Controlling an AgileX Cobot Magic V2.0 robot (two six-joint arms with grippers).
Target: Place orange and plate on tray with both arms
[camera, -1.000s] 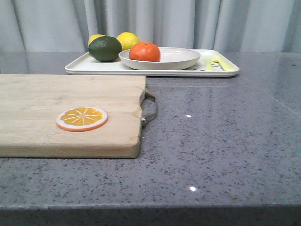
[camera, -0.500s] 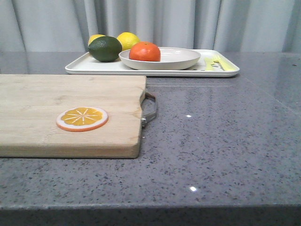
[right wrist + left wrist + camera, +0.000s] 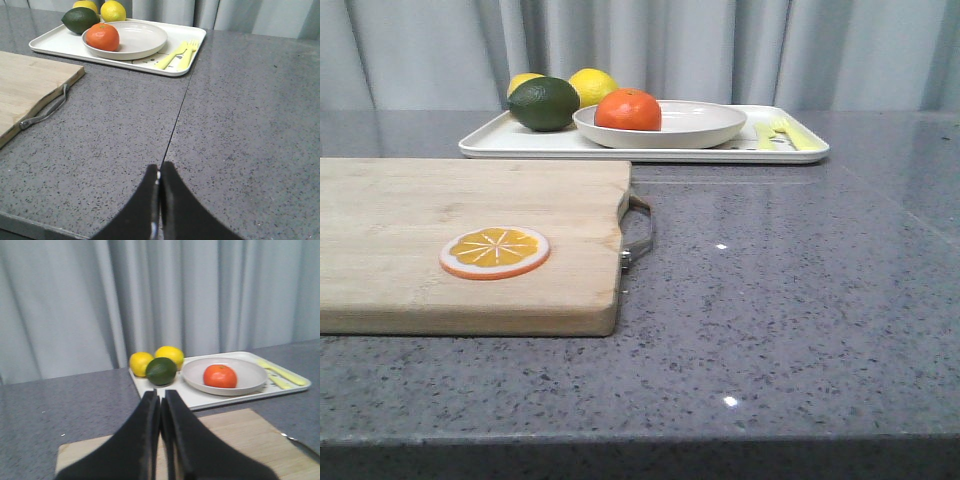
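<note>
The orange (image 3: 628, 109) lies in the left part of the off-white plate (image 3: 705, 128), and the plate stands on the white tray (image 3: 500, 140) at the back of the table. All three also show in the left wrist view, orange (image 3: 220, 376), plate (image 3: 250, 375), tray (image 3: 200, 399), and in the right wrist view, orange (image 3: 102, 37), plate (image 3: 142, 37), tray (image 3: 50, 42). My left gripper (image 3: 161, 396) is shut and empty above the cutting board, short of the tray. My right gripper (image 3: 158, 170) is shut and empty over bare grey table near the front. Neither gripper shows in the front view.
A green avocado (image 3: 543, 103) and two yellow lemons (image 3: 592, 85) lie on the tray's left part, a yellow fork and knife (image 3: 782, 132) on its right. A wooden cutting board (image 3: 420, 230) with a metal handle (image 3: 638, 236) carries an orange slice disc (image 3: 494, 251). A curtain hangs behind.
</note>
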